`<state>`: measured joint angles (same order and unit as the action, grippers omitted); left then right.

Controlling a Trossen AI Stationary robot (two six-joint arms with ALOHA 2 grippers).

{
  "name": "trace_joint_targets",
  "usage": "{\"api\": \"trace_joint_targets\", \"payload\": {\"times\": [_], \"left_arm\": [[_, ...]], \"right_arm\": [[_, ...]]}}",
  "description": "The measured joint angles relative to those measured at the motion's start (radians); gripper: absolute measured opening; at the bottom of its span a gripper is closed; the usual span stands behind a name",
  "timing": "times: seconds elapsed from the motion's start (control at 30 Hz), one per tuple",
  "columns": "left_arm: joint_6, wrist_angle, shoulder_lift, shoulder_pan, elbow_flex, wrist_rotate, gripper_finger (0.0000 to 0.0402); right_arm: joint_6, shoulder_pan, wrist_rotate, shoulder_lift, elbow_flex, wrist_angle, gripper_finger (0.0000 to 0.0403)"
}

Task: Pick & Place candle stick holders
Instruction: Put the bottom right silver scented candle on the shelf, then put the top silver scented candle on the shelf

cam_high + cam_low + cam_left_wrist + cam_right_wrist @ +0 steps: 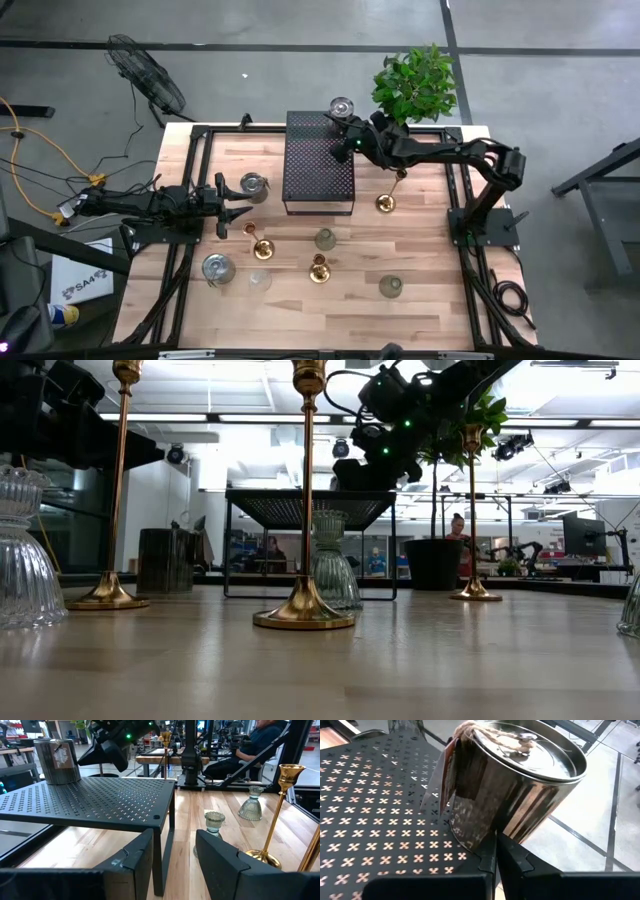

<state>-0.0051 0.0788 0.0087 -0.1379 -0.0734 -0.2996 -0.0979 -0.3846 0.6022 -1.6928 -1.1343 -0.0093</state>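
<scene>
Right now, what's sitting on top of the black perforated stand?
One silvery tin near the stand's far right corner, with the right gripper's shut fingers at it. The arm covers part of that corner.

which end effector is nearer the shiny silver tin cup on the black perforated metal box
Right. The right end effector, shut, sits at the silver tin cup on the black perforated metal box. The left end effector is off beside the box, well away.

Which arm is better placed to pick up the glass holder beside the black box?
Probably the left. Its gripper is open, well short of the glass holder. The right gripper is shut, over the black box near a silver tin.
</scene>
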Motion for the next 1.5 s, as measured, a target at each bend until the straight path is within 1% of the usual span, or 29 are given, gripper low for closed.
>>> {"api": "trace_joint_targets", "payload": {"times": [0.4,0.7,0.9,1.03,1.2,1.27,1.33,1.5], "left_arm": [[0.000,0.000,0.000,0.000,0.000,0.000,0.0145],[0.000,0.000,0.000,0.000,0.000,0.000,0.0145],[0.000,0.000,0.000,0.000,0.000,0.000,0.0145],[0.000,0.000,0.000,0.000,0.000,0.000,0.0145],[0.000,0.000,0.000,0.000,0.000,0.000,0.0145],[0.000,0.000,0.000,0.000,0.000,0.000,0.0145],[0.000,0.000,0.000,0.000,0.000,0.000,0.0145],[0.000,0.000,0.000,0.000,0.000,0.000,0.0145]], "right_arm": [[-0.001,-0.024,-0.003,0.000,0.000,0.000,0.0004],[-0.001,-0.021,0.000,0.000,0.000,0.000,0.0004],[-0.001,0.018,0.029,0.017,0.000,-0.004,0.0004],[-0.003,0.061,0.045,0.057,-0.001,-0.019,0.0004],[-0.003,0.140,0.042,0.133,-0.001,-0.093,0.0004],[-0.003,0.173,0.012,0.169,-0.001,-0.132,0.0004],[-0.002,0.208,-0.051,0.204,-0.001,-0.164,0.0004],[-0.002,0.286,-0.266,0.263,-0.001,-0.260,0.0004]]}}
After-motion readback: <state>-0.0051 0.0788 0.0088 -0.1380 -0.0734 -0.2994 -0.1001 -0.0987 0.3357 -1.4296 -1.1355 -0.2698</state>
